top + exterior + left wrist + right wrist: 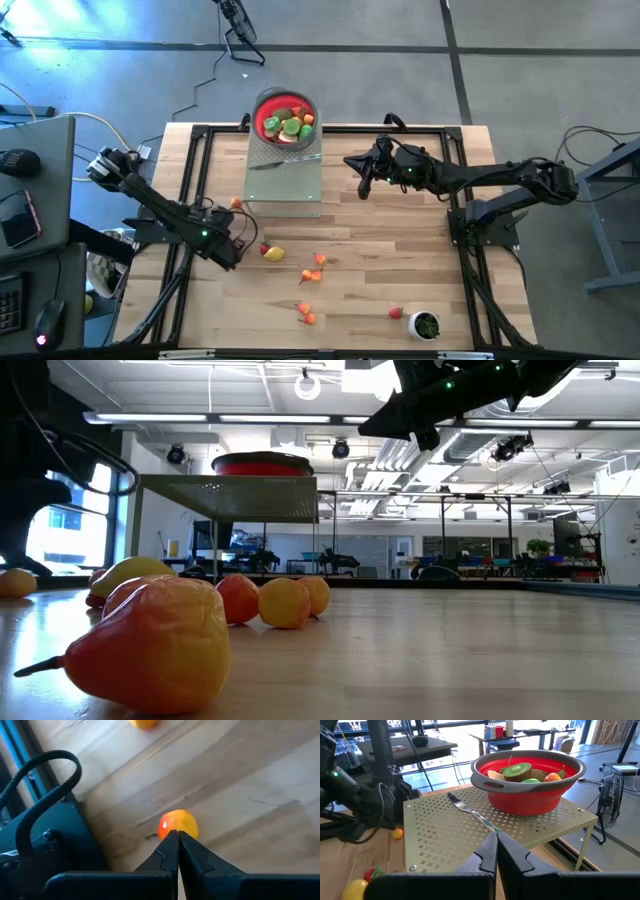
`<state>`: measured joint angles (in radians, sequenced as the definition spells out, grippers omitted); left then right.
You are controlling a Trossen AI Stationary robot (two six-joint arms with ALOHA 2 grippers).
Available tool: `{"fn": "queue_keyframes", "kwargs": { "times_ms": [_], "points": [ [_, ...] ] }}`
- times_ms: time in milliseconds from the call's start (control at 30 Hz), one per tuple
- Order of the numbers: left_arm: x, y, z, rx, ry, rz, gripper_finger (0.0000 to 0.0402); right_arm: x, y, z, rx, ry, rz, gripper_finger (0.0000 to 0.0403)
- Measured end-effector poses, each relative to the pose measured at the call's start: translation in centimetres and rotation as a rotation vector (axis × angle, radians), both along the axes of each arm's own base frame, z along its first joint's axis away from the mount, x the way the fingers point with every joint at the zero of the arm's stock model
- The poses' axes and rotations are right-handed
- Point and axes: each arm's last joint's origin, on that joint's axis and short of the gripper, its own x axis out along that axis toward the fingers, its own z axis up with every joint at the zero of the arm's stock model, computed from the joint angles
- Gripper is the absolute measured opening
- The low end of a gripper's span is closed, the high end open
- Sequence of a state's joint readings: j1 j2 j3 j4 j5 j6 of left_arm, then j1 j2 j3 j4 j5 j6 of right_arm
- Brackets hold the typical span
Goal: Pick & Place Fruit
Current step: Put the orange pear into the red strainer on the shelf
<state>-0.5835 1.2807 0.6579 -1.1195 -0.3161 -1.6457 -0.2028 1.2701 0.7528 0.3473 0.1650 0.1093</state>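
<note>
Left arm: reaches low across the wooden bench (400,270) at the left; left gripper (178,837) points down at a small orange-red toy fruit (178,824).
Left jaws: fully closed, holding nothing.
Right arm: raised, right gripper (363,186) beside the perforated metal stand (286,178); jaws closed, empty.
Fruit: some in one red bowl (285,113); about nine loose on the bench.

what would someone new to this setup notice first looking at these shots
The red collapsible bowl heaped with toy fruit sits on a perforated metal stand at the table's far edge, a silver fork beside it. Small red, orange and yellow fruit pieces lie scattered over the wooden tabletop, near the shut left gripper.
</note>
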Motion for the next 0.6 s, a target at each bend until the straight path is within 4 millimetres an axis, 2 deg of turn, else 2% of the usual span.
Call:
{"fn": "queue_keyframes", "kwargs": {
  "times_ms": [333,433,600],
  "points": [
    [0.7,-0.3,-2.0,0.103,0.093,0.013,0.0000,0.0,0.0,0.0,0.002,0.000,0.000,0.0002],
    [0.8,-0.4,-1.8,0.105,0.083,0.024,0.0000,0.0,0.0,0.0,0.002,0.000,0.000,0.0002],
    [1.4,-0.7,0.0,0.132,0.064,0.016,0.0000,0.0,0.0,0.0,0.002,0.000,0.000,0.0002]
  ]
}}
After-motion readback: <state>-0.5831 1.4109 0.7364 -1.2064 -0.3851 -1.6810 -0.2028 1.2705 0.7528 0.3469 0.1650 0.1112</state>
